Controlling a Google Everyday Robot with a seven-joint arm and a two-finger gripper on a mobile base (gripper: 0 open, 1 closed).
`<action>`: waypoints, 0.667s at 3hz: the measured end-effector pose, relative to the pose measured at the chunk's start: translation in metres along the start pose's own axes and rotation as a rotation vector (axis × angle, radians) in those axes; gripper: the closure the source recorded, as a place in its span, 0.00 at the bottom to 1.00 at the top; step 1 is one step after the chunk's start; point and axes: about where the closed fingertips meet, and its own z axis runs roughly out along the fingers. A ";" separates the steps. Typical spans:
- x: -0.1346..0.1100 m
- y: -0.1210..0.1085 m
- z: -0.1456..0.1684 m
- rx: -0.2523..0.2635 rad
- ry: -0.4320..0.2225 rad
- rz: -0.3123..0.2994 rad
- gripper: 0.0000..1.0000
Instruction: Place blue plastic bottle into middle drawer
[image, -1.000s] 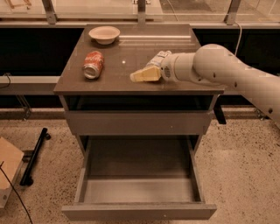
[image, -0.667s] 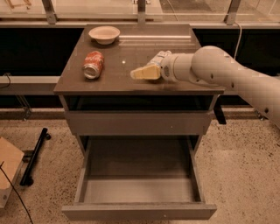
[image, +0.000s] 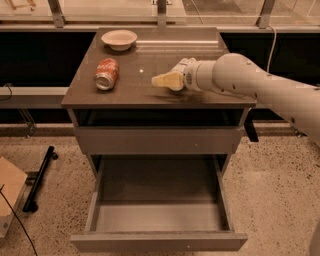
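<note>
The drawer (image: 160, 215) lies open and empty at 6 o'clock. The gripper (image: 164, 81) hovers at 3 o'clock of the can (image: 106, 74). I cannot tell its grip, which perhaps hides the bottle. Placing remains.

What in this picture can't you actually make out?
All in the one camera view:
- Bottle: none can be made out; the end effector, over the right front of the table, may cover it.
- Upper drawer: shut, so its front hides the inside.
- Arm: cut off by the right edge, so its base is unseen.
</note>
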 end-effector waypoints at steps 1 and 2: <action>0.004 -0.005 0.003 0.022 0.012 0.016 0.25; 0.000 -0.003 0.002 0.024 0.012 -0.002 0.49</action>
